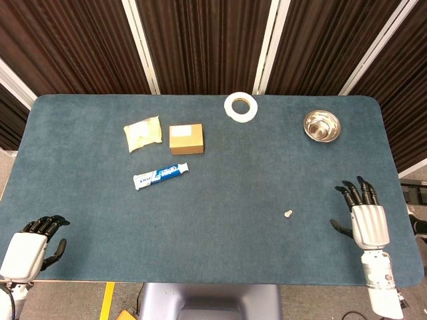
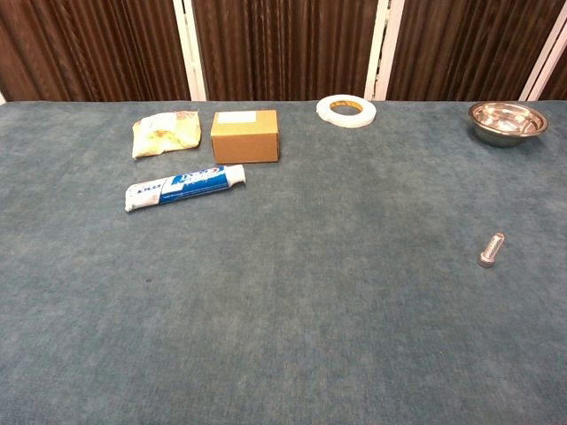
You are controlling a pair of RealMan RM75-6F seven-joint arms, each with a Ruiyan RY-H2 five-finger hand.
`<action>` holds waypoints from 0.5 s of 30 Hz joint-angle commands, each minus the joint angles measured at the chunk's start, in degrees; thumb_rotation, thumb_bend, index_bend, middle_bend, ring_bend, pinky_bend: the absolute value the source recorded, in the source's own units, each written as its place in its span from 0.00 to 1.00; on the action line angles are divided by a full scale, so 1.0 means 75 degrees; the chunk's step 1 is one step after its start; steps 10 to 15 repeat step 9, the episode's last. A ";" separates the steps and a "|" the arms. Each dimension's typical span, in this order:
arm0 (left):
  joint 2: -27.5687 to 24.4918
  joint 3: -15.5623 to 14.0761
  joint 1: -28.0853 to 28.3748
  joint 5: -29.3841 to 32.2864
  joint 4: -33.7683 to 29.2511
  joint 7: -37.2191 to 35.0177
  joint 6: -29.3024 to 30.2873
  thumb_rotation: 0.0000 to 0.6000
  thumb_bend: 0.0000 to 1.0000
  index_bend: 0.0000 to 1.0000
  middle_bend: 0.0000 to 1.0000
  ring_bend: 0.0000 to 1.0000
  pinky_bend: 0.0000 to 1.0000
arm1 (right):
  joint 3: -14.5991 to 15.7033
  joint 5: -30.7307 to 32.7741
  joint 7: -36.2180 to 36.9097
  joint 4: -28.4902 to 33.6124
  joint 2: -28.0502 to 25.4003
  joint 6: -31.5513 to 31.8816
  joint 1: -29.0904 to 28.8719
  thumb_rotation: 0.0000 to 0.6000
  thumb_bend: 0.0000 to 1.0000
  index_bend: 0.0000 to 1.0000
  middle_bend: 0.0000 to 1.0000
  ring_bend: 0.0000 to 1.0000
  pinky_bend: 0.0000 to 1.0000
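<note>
Bolt (image 1: 288,214) lying free on desk (image 1: 220,253), well apart from right hand (image 1: 366,220), fingers spread, empty. Best approached low, pinched across shank. Left hand (image 1: 27,250) curled, empty.

White-backed robot hand (image 1: 368,222), black fingers (image 1: 353,194)

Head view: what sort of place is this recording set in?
Probably a lab or test station, not a home: a table covered in blue felt, dark ribbed wall panels behind it, and unrelated items laid out apart, such as a toothpaste tube, tape roll and steel bowl.
</note>
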State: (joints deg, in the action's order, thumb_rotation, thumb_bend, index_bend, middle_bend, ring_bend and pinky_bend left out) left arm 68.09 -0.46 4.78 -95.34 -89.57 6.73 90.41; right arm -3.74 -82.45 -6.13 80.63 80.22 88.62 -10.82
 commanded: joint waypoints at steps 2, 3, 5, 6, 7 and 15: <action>-0.0011 0.0021 -0.0016 -0.0006 -0.0042 0.0010 0.0056 1.00 0.45 0.36 0.31 0.30 0.42 | -0.0071 0.0368 -0.0376 0.0389 -0.0256 -0.0381 0.0095 1.00 0.19 0.24 0.18 0.05 0.19; -0.0010 0.0028 -0.0018 -0.0009 -0.0043 0.0004 0.0070 1.00 0.45 0.36 0.32 0.30 0.42 | -0.0077 0.0389 -0.0354 0.0436 -0.0290 -0.0441 0.0092 1.00 0.19 0.22 0.17 0.03 0.19; -0.0001 0.0034 -0.0015 -0.0007 -0.0027 0.0021 0.0065 1.00 0.45 0.36 0.32 0.30 0.42 | -0.0096 0.0376 -0.0306 0.0499 -0.0346 -0.0483 0.0098 1.00 0.19 0.17 0.13 0.00 0.19; 0.0002 0.0031 -0.0014 -0.0004 -0.0023 0.0043 0.0054 1.00 0.45 0.36 0.32 0.30 0.42 | -0.0096 0.0364 -0.0298 0.0511 -0.0361 -0.0487 0.0108 1.00 0.19 0.16 0.12 0.00 0.19; 0.0008 0.0031 -0.0008 -0.0004 -0.0025 0.0065 0.0039 1.00 0.45 0.35 0.31 0.30 0.42 | -0.0089 0.0346 -0.0276 0.0541 -0.0386 -0.0498 0.0124 1.00 0.19 0.15 0.12 0.00 0.19; 0.0010 0.0026 -0.0004 -0.0010 -0.0032 0.0082 0.0027 1.00 0.45 0.35 0.31 0.30 0.42 | -0.0082 0.0309 -0.0202 0.0604 -0.0427 -0.0511 0.0144 1.00 0.19 0.15 0.12 0.00 0.19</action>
